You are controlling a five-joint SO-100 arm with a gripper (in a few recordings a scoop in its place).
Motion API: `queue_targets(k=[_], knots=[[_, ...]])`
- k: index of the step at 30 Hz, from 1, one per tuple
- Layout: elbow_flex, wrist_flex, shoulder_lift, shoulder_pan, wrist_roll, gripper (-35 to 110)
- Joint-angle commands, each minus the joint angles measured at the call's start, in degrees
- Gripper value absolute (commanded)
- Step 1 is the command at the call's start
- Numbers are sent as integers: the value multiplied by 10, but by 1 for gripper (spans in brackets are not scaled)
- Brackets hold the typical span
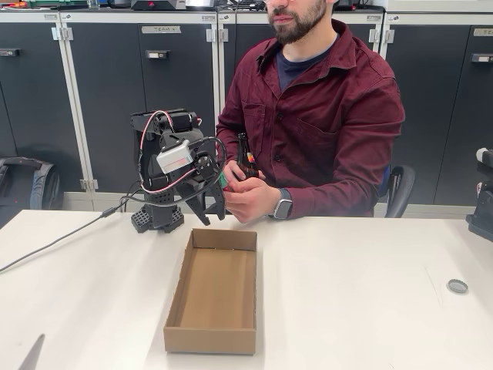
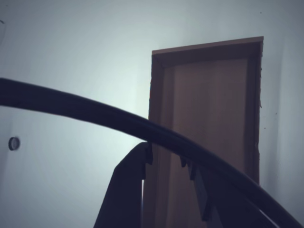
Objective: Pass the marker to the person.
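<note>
Since my gripper hangs open and empty, the marker in the person's hand could catch my cable.

A seated person held a marker and a brown bottle beside the robot's pincer, above an open cardboard box on the white counter.

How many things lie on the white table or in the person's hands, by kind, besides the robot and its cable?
Shallow brown cardboard box: 1
Small round grey disc: 1
Brown glass bottle, held: 1
Green-capped felt marker, held: 1
Unclear grey sliver, bottom-left edge: 1
Total: 5
</note>
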Motion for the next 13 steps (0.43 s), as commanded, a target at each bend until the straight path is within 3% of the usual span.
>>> queue_targets(k=[1,13], knots=[[-5,-12,26,-3,-6,11],[6,-19,29,2,-9,12]])
